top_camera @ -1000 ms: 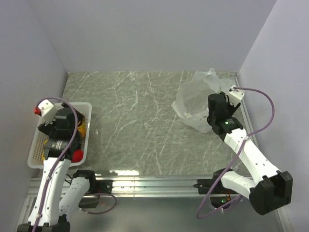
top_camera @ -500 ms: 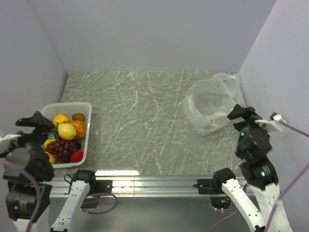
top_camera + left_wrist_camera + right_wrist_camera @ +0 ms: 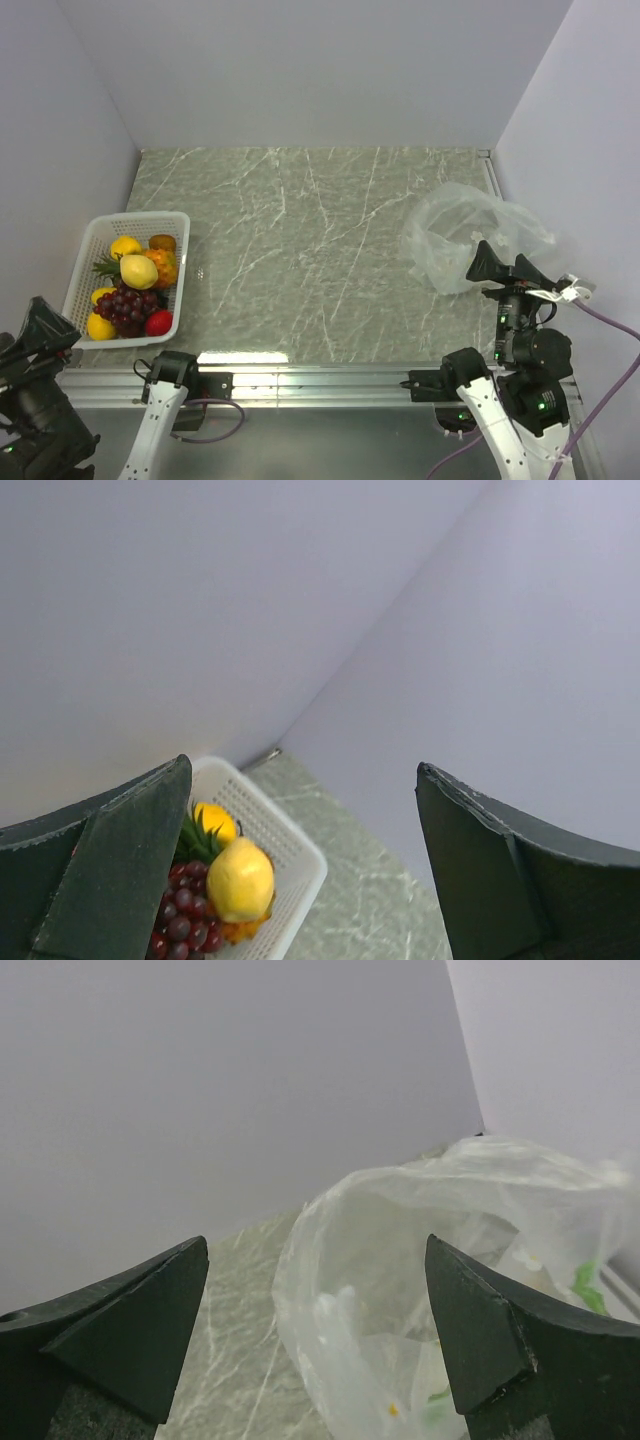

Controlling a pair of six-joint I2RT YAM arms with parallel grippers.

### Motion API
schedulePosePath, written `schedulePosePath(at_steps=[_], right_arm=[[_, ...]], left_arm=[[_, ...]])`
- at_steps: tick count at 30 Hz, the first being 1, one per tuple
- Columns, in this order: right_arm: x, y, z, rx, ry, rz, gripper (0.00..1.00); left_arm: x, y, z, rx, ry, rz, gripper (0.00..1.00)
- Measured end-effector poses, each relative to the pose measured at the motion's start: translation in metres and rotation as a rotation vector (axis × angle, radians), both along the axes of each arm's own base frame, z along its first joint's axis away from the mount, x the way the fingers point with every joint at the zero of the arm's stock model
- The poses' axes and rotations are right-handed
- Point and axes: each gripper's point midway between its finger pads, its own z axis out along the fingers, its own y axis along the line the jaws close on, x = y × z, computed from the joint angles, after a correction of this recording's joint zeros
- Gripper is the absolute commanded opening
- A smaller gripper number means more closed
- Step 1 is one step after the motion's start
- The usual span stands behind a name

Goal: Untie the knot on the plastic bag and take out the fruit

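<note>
The clear plastic bag [image 3: 470,232] lies crumpled and slack at the right of the table, and no knot shows on it. It fills the right wrist view [image 3: 450,1290] just ahead of the fingers. The fruit lies in the white basket [image 3: 140,216] at the left: a large yellow fruit [image 3: 138,271], a purple grape bunch [image 3: 125,305], an orange pineapple [image 3: 165,266] and a brownish-orange round fruit [image 3: 162,242]. My left gripper [image 3: 50,325] is open and empty at the near left corner, with the basket [image 3: 300,855] in view below it. My right gripper [image 3: 503,266] is open and empty, just near of the bag.
A small red fruit [image 3: 158,322] and three smaller yellow fruits [image 3: 125,246] also lie in the basket. The enclosure walls stand close at left, right and back. A metal rail [image 3: 320,380] runs along the near edge.
The left arm has pulled back to the near left corner, uncovering the basket of fruit. The bag has shifted rightward and nearer.
</note>
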Motion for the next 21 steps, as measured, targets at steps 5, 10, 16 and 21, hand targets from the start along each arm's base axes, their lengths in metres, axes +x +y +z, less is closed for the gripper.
schedulePosePath(at_steps=[5,10,16,21], right_arm=[[0.002,0.003,-0.007,-0.02,0.004,0.011,0.95],[0.003,0.005,-0.008,-0.021,-0.007,0.02,0.96],[0.006,0.007,-0.013,-0.028,-0.001,0.03,0.96],[0.006,0.008,-0.012,-0.029,-0.003,0.033,0.96]], left_arm=[[-0.007,0.004,0.004,-0.001,-0.032,0.019,0.99],[0.002,0.005,-0.003,-0.003,-0.011,0.036,0.99],[0.011,0.003,-0.007,-0.001,-0.012,0.038,0.99],[0.017,0.003,-0.009,-0.002,-0.01,0.039,1.0]])
